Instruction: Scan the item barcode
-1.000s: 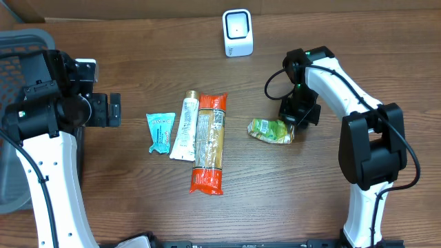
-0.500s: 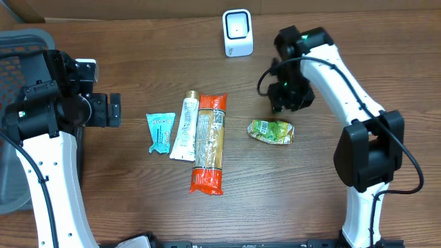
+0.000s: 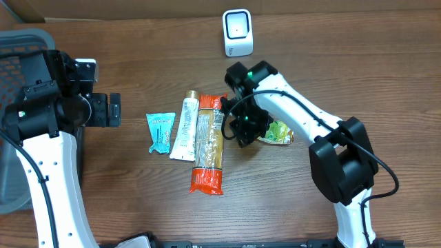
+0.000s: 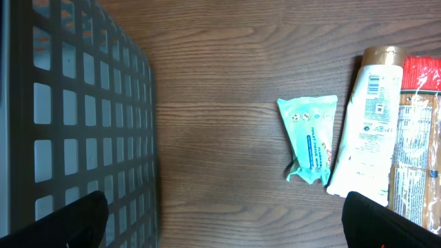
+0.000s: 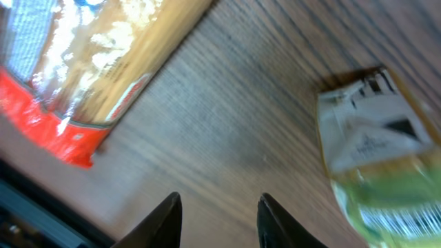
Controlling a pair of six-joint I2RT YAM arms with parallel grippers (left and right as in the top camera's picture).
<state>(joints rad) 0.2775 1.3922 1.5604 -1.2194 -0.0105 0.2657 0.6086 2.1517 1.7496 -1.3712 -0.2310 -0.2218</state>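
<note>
My right gripper [image 5: 219, 201] hangs spread, empty, just beside the pasta packet [image 3: 209, 141]; left gripper [image 4: 220, 210] gapes too. Packet looks light, brittle, slippery: I'd pinch across its middle.

left arm [image 3: 58, 179], left edge: links were white, joints black | right arm [image 3: 289, 93], centre to lower right: same colours | green light [image 3: 251, 69] glowed on its upper joint | black cable [image 3: 393, 178] looped at lower right | right gripper [image 5: 216, 210]: black fingers
</note>
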